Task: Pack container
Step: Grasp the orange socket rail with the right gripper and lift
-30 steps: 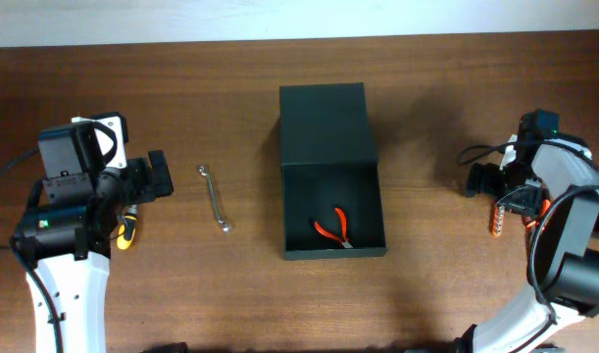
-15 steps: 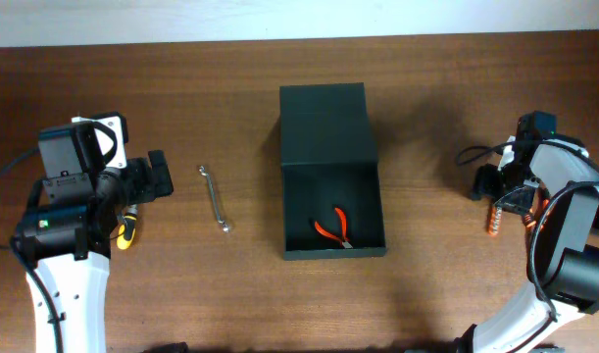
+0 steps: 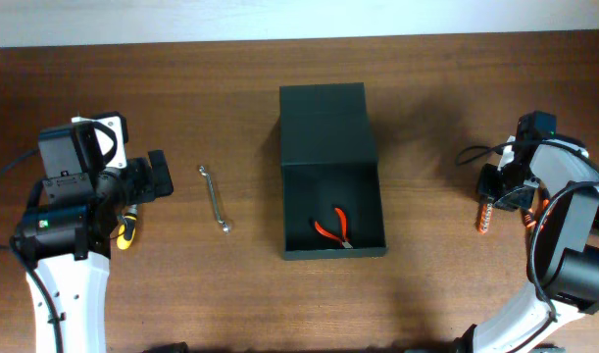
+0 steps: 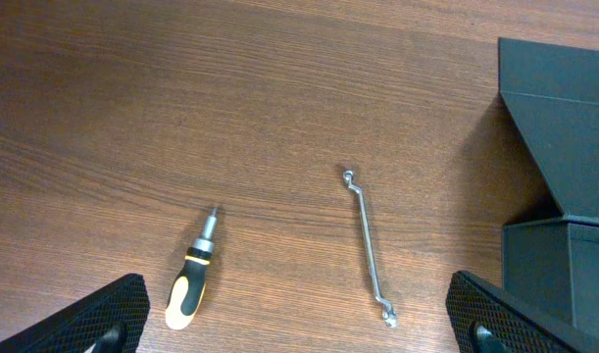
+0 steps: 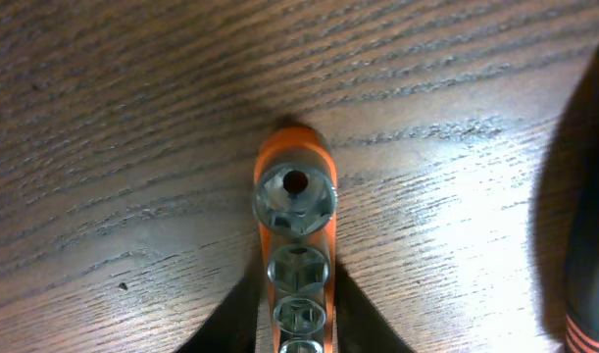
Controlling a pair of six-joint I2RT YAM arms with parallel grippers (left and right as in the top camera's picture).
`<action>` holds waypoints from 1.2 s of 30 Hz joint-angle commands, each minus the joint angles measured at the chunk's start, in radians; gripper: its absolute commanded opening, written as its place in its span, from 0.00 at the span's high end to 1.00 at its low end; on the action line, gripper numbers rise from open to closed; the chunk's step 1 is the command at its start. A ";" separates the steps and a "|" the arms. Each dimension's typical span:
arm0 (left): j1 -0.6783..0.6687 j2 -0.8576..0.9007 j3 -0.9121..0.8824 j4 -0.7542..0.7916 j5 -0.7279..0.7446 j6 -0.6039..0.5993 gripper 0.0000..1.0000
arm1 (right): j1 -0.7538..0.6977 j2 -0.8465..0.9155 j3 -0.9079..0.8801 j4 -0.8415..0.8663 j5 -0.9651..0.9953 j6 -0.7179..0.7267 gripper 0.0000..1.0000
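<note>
The container (image 3: 285,211) stands open at the table's middle, its lid (image 3: 323,120) folded back behind it, and red-handled pliers (image 3: 333,227) lie inside. At the far right my right gripper (image 3: 491,192) is shut on an orange socket rail (image 3: 483,216). The right wrist view shows the socket rail (image 5: 295,201) resting on the wood, with the gripper (image 5: 297,335) and its dark fingers (image 5: 228,324) pressed against both sides. My left gripper (image 3: 154,178) is open and hangs over the table's left part; in its wrist view the gripper (image 4: 299,328) holds nothing.
A silver wrench (image 3: 214,197) lies between the left arm and the container; it is the same wrench (image 4: 368,245) in the left wrist view. A yellow-and-black screwdriver (image 4: 193,284) lies left of it. The container's wall (image 4: 564,196) fills that view's right edge.
My right gripper has closed from open onto the socket rail, and the rail has shifted a little to the left. The left arm has not moved.
</note>
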 commanded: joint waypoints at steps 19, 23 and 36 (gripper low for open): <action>0.005 -0.002 0.018 0.003 0.016 0.020 0.01 | -0.004 0.033 -0.030 0.000 -0.012 0.008 0.96; 0.005 -0.002 0.018 0.004 0.016 0.020 0.01 | -0.003 0.011 0.016 -0.043 -0.050 0.008 0.96; 0.005 -0.002 0.018 0.006 0.015 0.020 0.01 | 0.228 -0.167 0.484 -0.389 -0.064 -0.156 0.96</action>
